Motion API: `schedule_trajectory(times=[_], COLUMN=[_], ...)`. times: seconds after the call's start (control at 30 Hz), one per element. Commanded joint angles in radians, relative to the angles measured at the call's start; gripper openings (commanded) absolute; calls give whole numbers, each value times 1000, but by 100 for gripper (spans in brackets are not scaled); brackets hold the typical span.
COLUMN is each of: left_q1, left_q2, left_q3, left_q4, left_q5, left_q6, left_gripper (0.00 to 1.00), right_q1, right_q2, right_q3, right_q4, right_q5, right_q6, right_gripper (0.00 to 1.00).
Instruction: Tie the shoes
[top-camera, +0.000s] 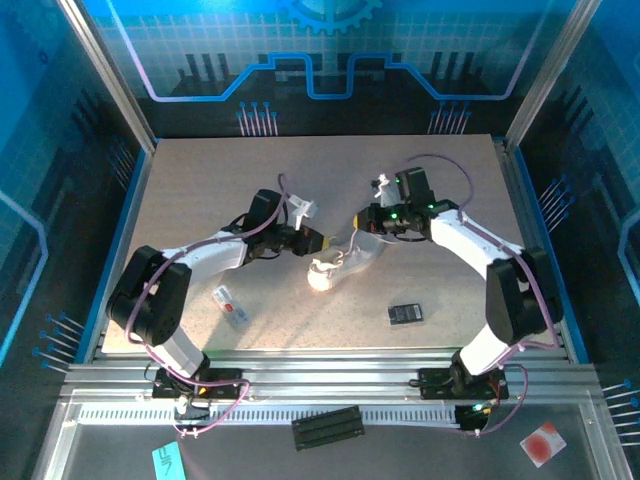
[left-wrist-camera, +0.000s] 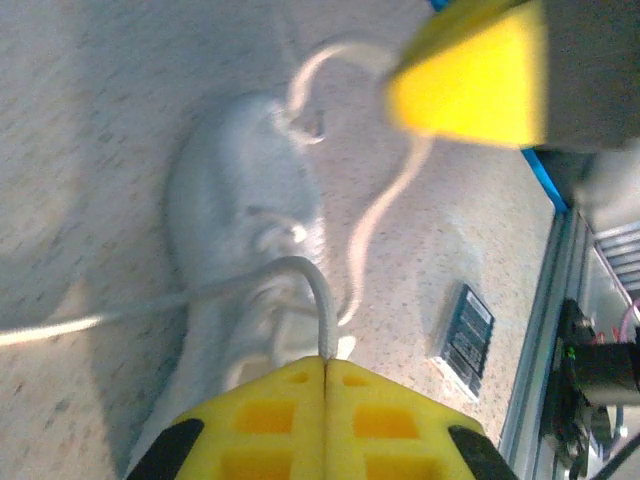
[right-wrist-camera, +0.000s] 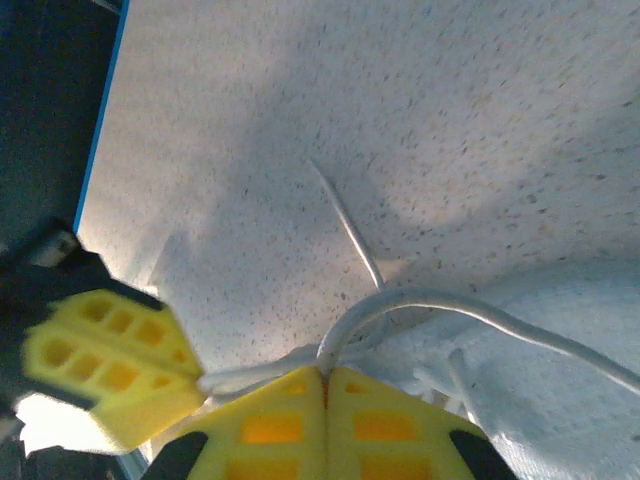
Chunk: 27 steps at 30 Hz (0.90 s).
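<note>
We find the small white fabric sneaker (top-camera: 348, 262) mid speckled tabletop (top-camera: 300, 180). Shut tight, left claw (left-wrist-camera: 325, 365) and right claw (right-wrist-camera: 322, 375) each pinch a thin white lace (left-wrist-camera: 318, 285). We'd pull outward evenly, low.

Small white fabric sneaker (top-camera: 347, 264): one was found.
Flat black rectangle (top-camera: 405, 314): one was found.
Small white rectangular tag (top-camera: 230, 307): one was found.

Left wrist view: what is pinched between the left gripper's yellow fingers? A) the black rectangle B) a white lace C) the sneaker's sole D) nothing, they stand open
B: the left gripper is shut, and a white lace arcs out of its grip toward the sneaker.
</note>
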Motion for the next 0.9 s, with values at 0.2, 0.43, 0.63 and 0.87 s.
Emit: schedule_trajectory(times=[0.2,0.43,0.63,0.87], left_q1=[11,-107,-173,-66], left_q2=[-174,-373,-322,-283], left_q3=[-112,-187,-133,32], left_q4=[72,-33,-235,-622], left_q5=[-330,-646,-776,-842], left_q6=[-416,-491,-581,-763], left_gripper=[0,0,31,47], right_q1=[7,9,11,48], right_q2=[-128,-58,5,50], right_q3=[12,171,243,305], right_q4=[16,-144,-225,-288], right_q5=[110,133,121,121], right_q6=[-23,-141,-217,-273], right_gripper=[0,0,0,0])
